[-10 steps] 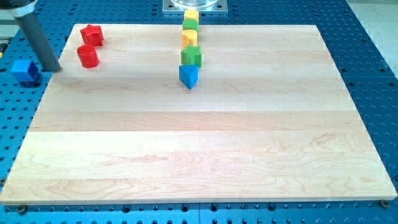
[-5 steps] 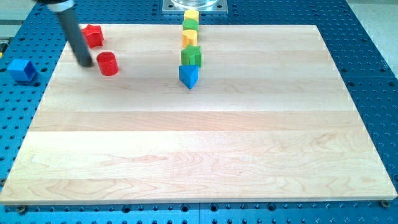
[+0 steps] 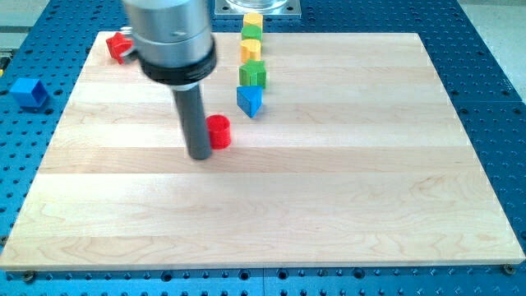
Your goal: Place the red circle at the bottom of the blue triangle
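My tip (image 3: 200,154) rests on the board, rod upright.

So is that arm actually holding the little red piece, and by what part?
Nothing is held; there is no gripper. My tip sits against the view's left side of the red circle and can only push it along the board.

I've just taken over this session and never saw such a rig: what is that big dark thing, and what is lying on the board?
The dark thing is the robot arm's end: a straight rod with no gripper, so nothing is held. It only pushes. My tip rests on the wooden board, against the view's left side of the red circle. The blue triangle sits up and to the view's right of that. Above it run a green block, a yellow block, another green and another yellow. A red star lies top left; a blue cube sits off the board.
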Motion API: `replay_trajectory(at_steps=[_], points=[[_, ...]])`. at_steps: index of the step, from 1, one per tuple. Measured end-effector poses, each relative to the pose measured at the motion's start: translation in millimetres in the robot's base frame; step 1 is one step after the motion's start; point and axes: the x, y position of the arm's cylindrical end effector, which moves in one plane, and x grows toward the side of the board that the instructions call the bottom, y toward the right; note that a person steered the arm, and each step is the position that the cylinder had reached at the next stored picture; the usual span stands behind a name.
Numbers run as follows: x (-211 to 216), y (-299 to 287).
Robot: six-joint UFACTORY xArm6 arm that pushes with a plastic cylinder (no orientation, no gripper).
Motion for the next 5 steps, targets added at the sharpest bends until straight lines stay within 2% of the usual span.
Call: replay_trajectory(at_steps=[2,4,5], points=[[-5.4,-30.0],[-12.6,42.6],[19.6,-33.2]])
